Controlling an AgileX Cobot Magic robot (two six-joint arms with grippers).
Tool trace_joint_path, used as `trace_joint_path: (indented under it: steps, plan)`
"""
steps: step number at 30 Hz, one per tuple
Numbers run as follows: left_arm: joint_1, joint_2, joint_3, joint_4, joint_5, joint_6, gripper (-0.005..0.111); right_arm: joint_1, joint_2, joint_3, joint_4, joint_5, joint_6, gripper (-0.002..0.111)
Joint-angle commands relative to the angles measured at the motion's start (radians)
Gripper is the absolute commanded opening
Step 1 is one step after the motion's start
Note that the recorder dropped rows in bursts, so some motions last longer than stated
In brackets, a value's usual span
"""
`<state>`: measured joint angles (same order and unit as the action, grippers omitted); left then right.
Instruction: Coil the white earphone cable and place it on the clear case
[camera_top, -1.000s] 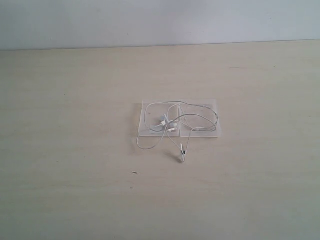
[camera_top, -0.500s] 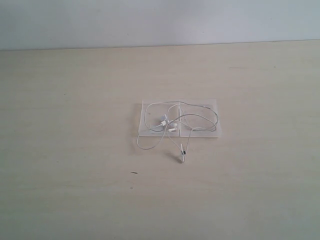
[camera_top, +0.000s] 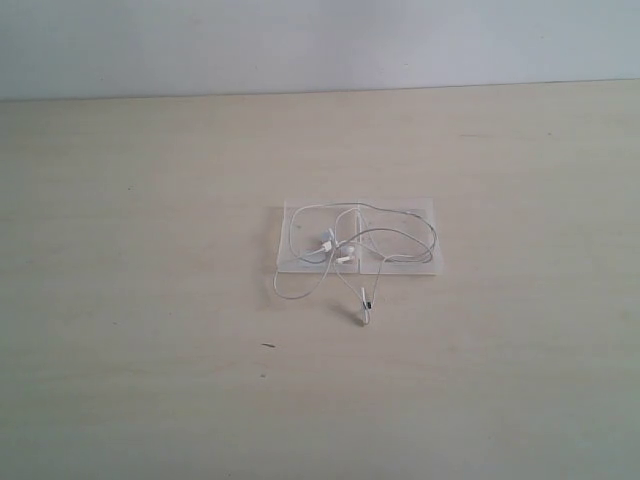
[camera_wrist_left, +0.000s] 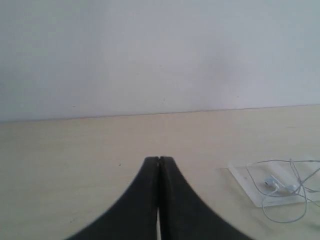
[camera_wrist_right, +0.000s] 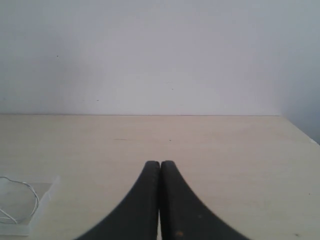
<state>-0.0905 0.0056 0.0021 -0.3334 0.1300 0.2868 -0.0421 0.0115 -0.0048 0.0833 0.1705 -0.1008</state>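
The clear case (camera_top: 410, 212) lies flat mid-table, two square halves side by side. The white earphone cable (camera_top: 400, 232) sits in loose loops over it, both earbuds (camera_top: 328, 243) on the left half. One loop (camera_top: 285, 293) and the plug end (camera_top: 366, 312) spill onto the table in front. Neither gripper shows in the exterior view. In the left wrist view my left gripper (camera_wrist_left: 159, 159) is shut and empty, with the case (camera_wrist_left: 241, 179) and cable (camera_wrist_left: 280, 183) far off to one side. My right gripper (camera_wrist_right: 160, 163) is shut and empty too; the case (camera_wrist_right: 42, 197) and a cable loop (camera_wrist_right: 25, 186) sit at that view's edge.
The pale wooden table (camera_top: 150, 300) runs back to a plain light wall (camera_top: 320, 40). A small dark speck (camera_top: 268, 346) lies on the wood in front of the case. The table's side edge (camera_wrist_right: 300, 131) shows in the right wrist view.
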Motion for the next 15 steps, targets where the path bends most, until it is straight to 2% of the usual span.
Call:
trace_joint_path:
  steps: [1,3,5,10,13,15]
  plan:
    - [0.019,-0.006,-0.002,-0.013,-0.005,0.004,0.0,-0.005,0.003,0.005,-0.004,0.0,-0.001,0.0]
    - [0.019,-0.006,-0.002,-0.022,-0.007,-0.007,0.0,-0.005,0.003,0.005,-0.004,0.0,-0.001,0.0]
    - [0.019,-0.006,-0.002,-0.007,-0.006,-0.091,0.0,-0.005,0.003,0.005,-0.004,0.0,-0.001,0.0]
    - [0.019,-0.006,-0.002,0.327,-0.004,-0.463,0.0,-0.005,0.003,0.005,-0.004,0.0,-0.001,0.0]
    - [0.019,-0.006,-0.002,0.418,-0.004,-0.568,0.0,-0.005,0.003,0.005,-0.004,0.0,-0.001,0.0]
    - [0.019,-0.006,-0.002,0.428,-0.004,-0.581,0.0,-0.005,0.003,0.005,-0.004,0.0,-0.001,0.0]
